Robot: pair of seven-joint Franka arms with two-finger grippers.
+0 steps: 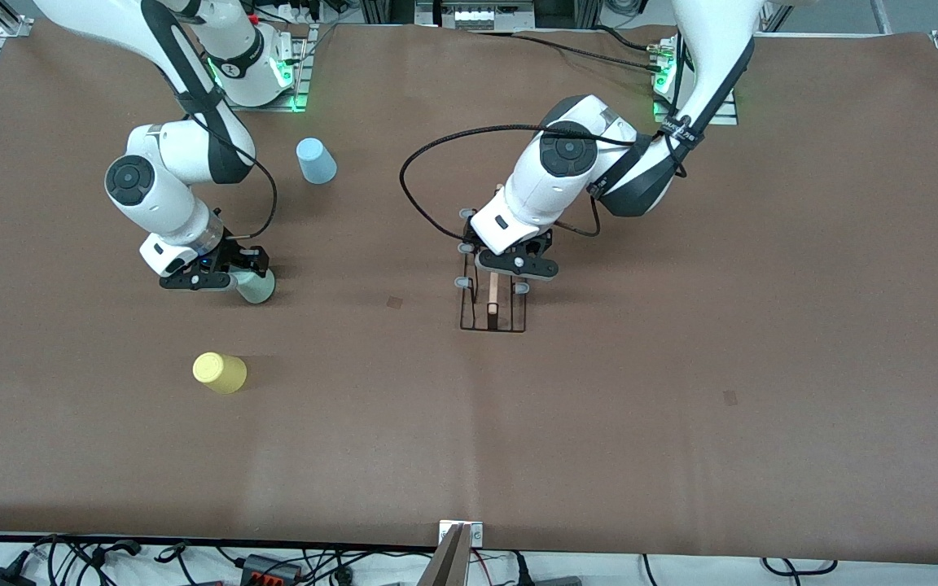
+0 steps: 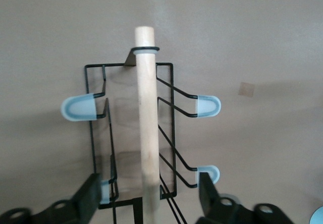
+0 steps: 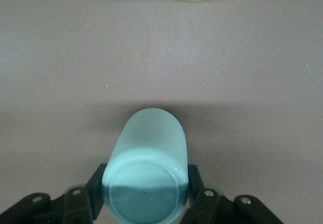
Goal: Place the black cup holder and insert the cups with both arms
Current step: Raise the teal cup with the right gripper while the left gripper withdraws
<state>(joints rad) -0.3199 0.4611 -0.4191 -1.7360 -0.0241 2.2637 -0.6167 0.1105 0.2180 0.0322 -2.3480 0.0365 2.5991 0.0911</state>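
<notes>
Yellow cup sits nearest the front camera on the surface, untouched. Farther back, toward the right arm's end, the right claw is clamped on the mint green cup, fingers pressed on both sides of it. Risk: tapered smooth plastic could slip or tilt in that pinch when lifted. Black cup holder stands mid-surface; left claw is over it, fingers apart on either side of the wooden rod, not touching. Risk: pulling away off-line could snag a prong and tip the light rack. Light blue cup is farthest back, free.
</notes>
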